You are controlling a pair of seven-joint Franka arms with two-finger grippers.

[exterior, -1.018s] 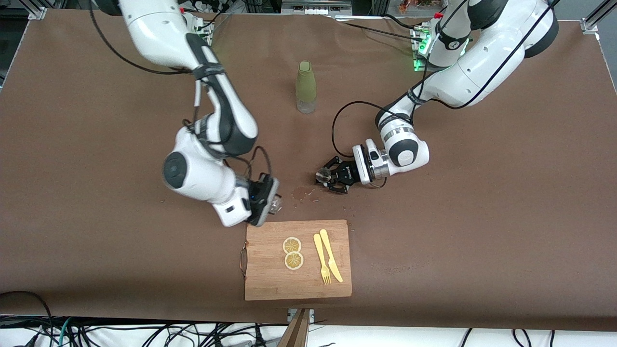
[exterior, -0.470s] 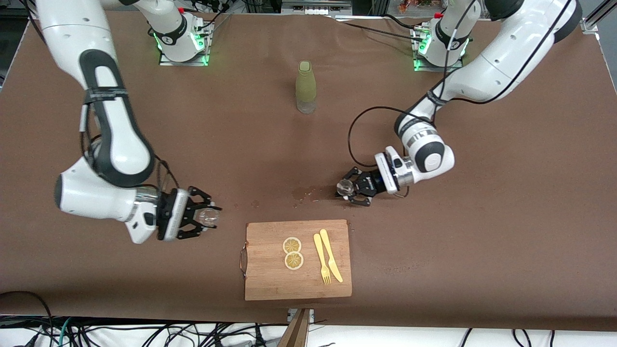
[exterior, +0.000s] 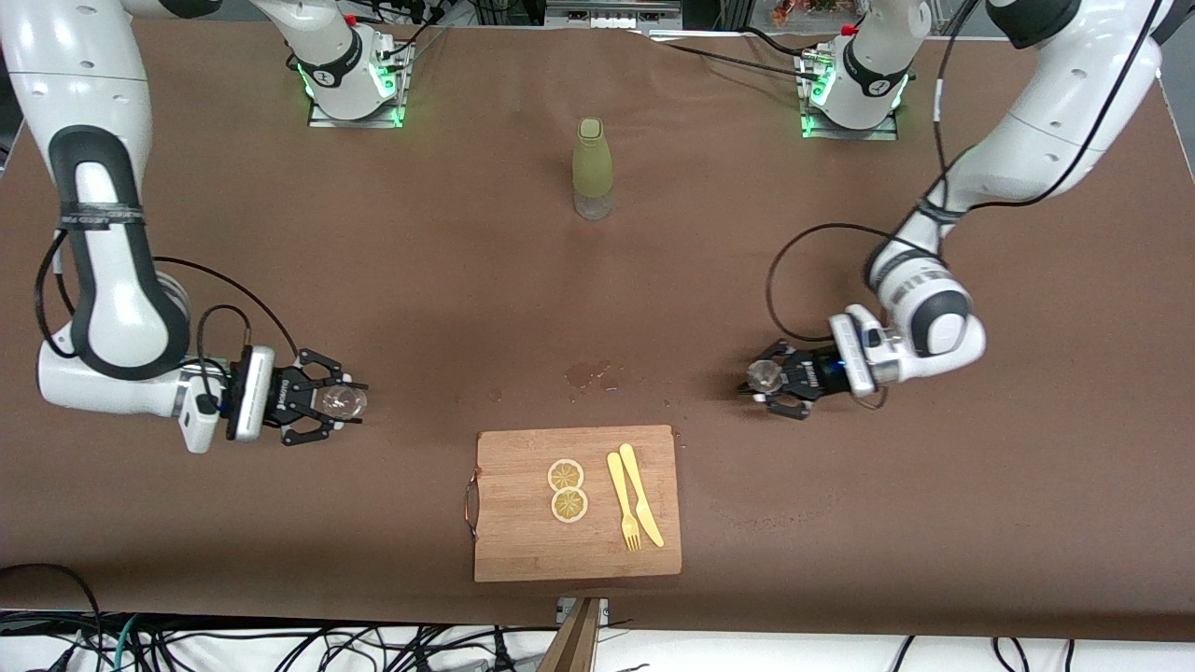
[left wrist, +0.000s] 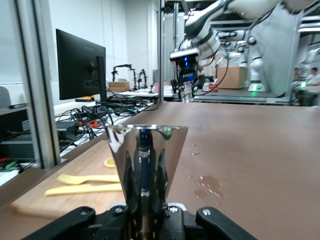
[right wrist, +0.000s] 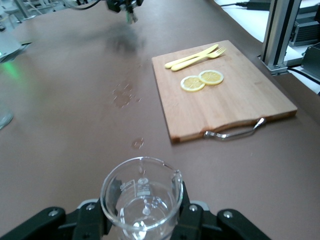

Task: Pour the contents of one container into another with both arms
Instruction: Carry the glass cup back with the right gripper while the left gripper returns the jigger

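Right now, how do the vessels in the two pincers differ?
The beaker in the right pincer is clear glass with printed marks; the cup in the left pincer is mirror-bright. The beaker has straight walls and a pouring lip; the cup flares upward. The beaker is toward the right arm's end of the table, the cup toward the left arm's. Both are upright, gripped.

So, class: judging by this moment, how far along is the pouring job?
Done: wet spots on the brown table suggest pouring happened. In hand: the right claw grips a clear glass beaker; the left claw grips a shiny metal cup, arms apart. Left: apparently setting both down.
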